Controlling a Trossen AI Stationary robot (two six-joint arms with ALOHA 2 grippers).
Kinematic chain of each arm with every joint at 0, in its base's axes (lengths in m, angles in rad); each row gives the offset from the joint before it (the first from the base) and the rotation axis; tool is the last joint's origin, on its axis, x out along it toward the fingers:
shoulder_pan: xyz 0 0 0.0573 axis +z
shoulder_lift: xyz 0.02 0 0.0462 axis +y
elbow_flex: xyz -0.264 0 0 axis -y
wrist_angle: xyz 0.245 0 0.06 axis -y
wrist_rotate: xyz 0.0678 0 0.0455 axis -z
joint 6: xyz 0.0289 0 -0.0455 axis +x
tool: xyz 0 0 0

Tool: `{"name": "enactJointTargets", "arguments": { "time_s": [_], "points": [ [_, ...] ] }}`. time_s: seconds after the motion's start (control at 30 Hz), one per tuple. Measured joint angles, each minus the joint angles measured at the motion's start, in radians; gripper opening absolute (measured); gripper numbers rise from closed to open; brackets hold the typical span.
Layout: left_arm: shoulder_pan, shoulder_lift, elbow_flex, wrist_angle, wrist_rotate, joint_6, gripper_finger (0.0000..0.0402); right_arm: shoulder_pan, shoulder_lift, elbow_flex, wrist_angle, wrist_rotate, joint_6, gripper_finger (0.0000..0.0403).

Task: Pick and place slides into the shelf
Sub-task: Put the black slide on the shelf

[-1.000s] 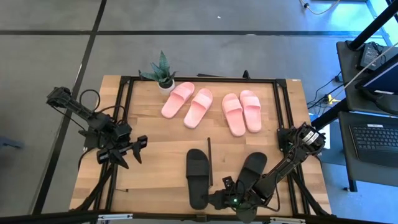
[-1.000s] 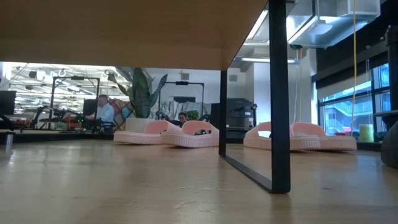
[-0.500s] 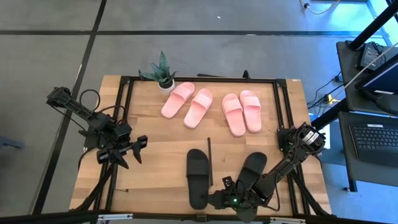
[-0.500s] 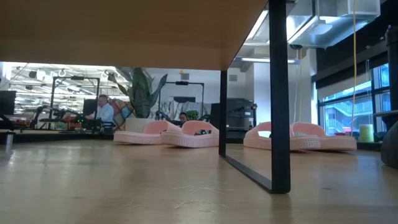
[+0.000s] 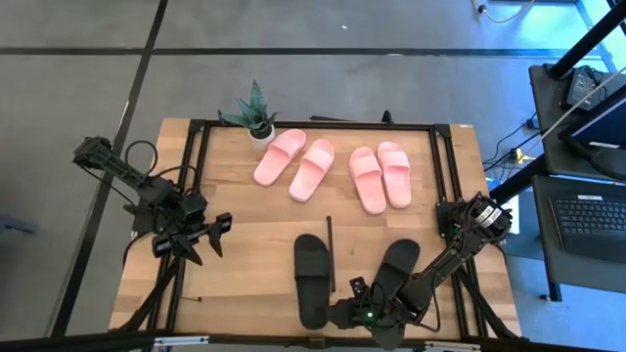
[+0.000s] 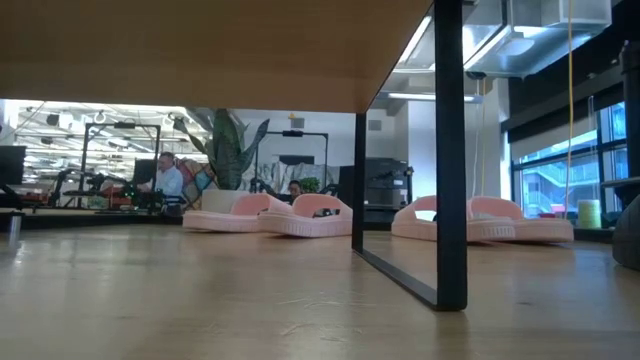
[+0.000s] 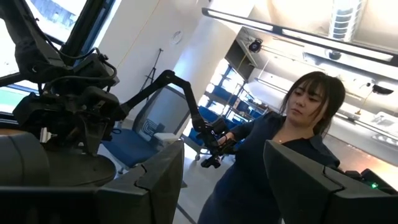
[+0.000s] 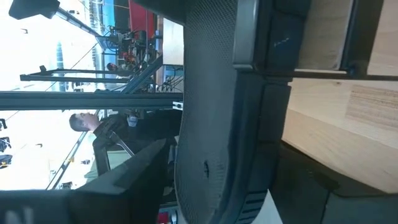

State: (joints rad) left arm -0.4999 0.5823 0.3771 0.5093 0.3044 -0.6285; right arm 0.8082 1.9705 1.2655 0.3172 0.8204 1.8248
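Observation:
Two pale pink pairs of slides rest sole-down at the far side of the table. One black slide lies just left of the shelf's thin black end frame. The other black slide lies to the right, under my right arm. In the low view the shelf's wood board hangs overhead. My right gripper is at the near edge, open, its fingers around the left black slide's near end. My left gripper is open over the table's left part, holding nothing. My right gripper has the left black slide's near end between its open fingers. One finger stands close beside the slide's dark edge. I cannot tell whether it touches. The slide lies flat in the high view.
A potted plant stands at the far edge, left of the pink slides. Black rails run along the table's sides. A desk with a laptop stands right of the table. The left wrist view shows a person beyond the table.

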Motion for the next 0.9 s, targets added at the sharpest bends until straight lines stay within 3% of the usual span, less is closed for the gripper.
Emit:
{"name": "enactJointTargets", "arguments": {
  "time_s": [0.9],
  "points": [
    [0.000, 0.000, 0.000, 0.000, 0.000, 0.000, 0.0211, 0.000, 0.000, 0.001, -0.059, -0.002, -0.002, 0.0249]
  ]
}}
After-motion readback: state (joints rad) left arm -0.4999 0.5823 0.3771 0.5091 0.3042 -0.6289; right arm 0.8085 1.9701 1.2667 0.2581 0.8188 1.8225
